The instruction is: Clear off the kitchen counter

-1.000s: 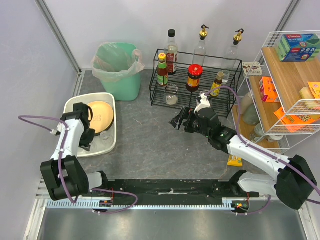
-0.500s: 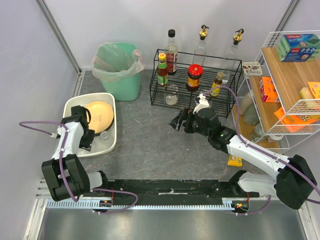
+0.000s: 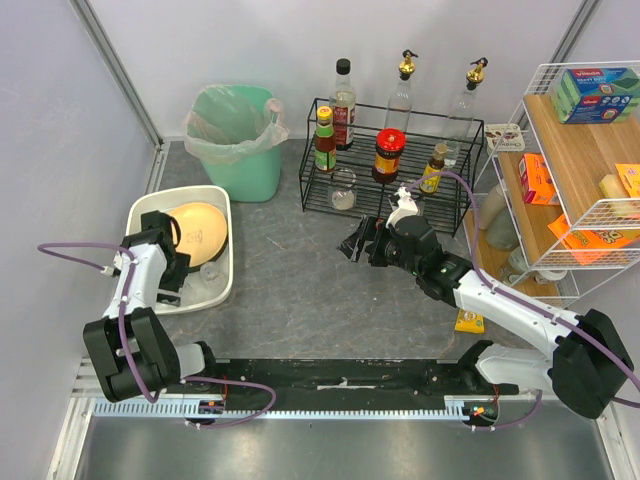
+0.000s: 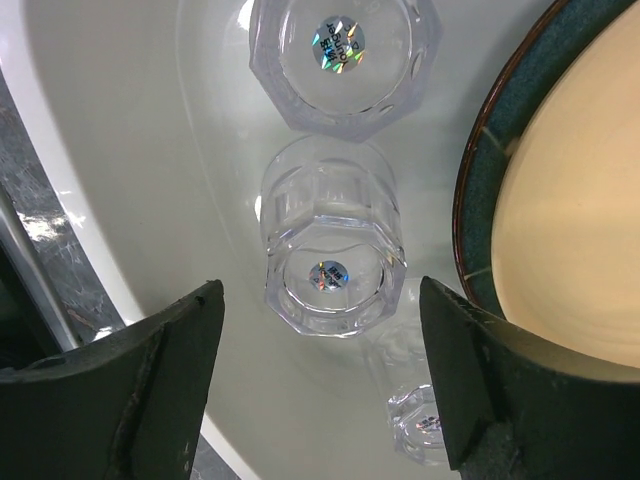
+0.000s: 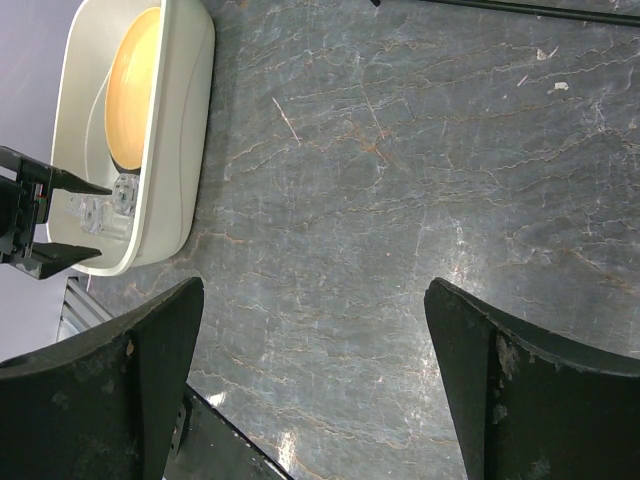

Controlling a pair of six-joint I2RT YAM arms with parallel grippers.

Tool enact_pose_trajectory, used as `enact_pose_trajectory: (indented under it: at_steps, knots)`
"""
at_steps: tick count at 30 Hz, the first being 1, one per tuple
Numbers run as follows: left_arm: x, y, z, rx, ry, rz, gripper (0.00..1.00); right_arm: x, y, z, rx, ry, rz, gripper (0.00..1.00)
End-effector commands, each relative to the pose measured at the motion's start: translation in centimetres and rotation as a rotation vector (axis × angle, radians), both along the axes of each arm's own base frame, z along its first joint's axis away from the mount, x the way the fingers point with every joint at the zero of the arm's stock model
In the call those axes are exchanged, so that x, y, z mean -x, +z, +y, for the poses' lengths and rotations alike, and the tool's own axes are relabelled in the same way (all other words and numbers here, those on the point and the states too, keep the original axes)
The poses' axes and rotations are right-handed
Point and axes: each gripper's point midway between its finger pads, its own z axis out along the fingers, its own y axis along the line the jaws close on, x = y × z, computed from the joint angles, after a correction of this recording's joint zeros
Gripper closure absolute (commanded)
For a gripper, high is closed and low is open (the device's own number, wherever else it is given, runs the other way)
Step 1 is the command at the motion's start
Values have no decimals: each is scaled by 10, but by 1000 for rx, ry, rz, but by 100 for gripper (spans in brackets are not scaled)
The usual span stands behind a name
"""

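The kitchen counter [image 3: 300,290] is a dark grey mottled worktop. At its left stands a white tub [image 3: 222,285] holding a yellow plate [image 3: 200,230] with a dark rim. My left gripper [image 3: 172,275] hangs inside the tub, open. In the left wrist view a clear glass [image 4: 330,250] stands on the tub floor between the spread fingers [image 4: 130,400], touching neither. A second glass [image 4: 343,60] and a small one [image 4: 420,425] stand near it. My right gripper [image 3: 358,243] hovers open over the counter's middle [image 5: 400,150], holding nothing.
A green bin [image 3: 235,135] stands at the back left. A black wire rack [image 3: 390,165] with bottles and a glass [image 3: 343,188] is at the back. A white wire shelf [image 3: 580,170] with wooden boards lines the right edge. A small yellow item [image 3: 468,321] lies by the right arm.
The left gripper's jaws have spread wider over the tub, and the glass now stands free between them. The right arm has stayed put.
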Motion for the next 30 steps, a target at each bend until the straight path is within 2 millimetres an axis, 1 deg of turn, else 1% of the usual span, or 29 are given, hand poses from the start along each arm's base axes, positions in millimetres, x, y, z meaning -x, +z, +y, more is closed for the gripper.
enact_pose_trajectory:
  at_steps: [1,3,5,6,9,13,15,16,17,18,19,21,23,24,26,28,29,30]
  knots:
    - [-5,13,6,-28,-18,-31,15,-1,10,1,-17,3,-35,2]
    - [-5,19,6,-36,-30,-43,14,-1,10,0,-18,2,-35,2]
    - [-9,29,6,-40,-56,-72,13,-1,12,0,-22,2,-39,2]
    - [-13,37,5,-39,-83,-95,13,0,12,0,-21,3,-40,2]
    - [-32,62,1,-55,-250,-163,13,0,14,-1,-17,6,-49,2]
    - [-30,87,3,-107,-384,-135,12,1,14,-7,7,-5,-69,2]
    - [-33,99,-2,-105,-475,-157,12,1,12,-12,30,-13,-74,2]
    - [-37,105,-9,-94,-540,-188,12,1,11,-15,42,-18,-76,2]
    - [-46,113,-17,-91,-623,-249,12,0,12,-17,52,-27,-83,2]
    - [-56,121,-33,-69,-746,-331,14,2,8,-23,79,-37,-75,2]
    - [-61,131,-52,-39,-877,-424,15,3,6,-27,100,-45,-75,2]
    - [-66,151,-83,-4,-1005,-609,15,2,6,-39,152,-75,-87,2]
    - [-66,172,-107,18,-1073,-771,15,3,9,-54,210,-105,-103,2]
    - [-64,181,-121,44,-1096,-837,14,4,14,-61,238,-118,-117,2]
    - [-60,198,-154,102,-1197,-954,14,6,28,-78,281,-155,-160,2]
    - [-55,208,-184,131,-1293,-998,14,8,44,-95,327,-183,-213,2]
    - [-49,209,-205,152,-1362,-1000,14,10,51,-102,345,-197,-233,2]
    - [-43,208,-220,166,-1421,-994,14,12,56,-111,378,-207,-243,2]
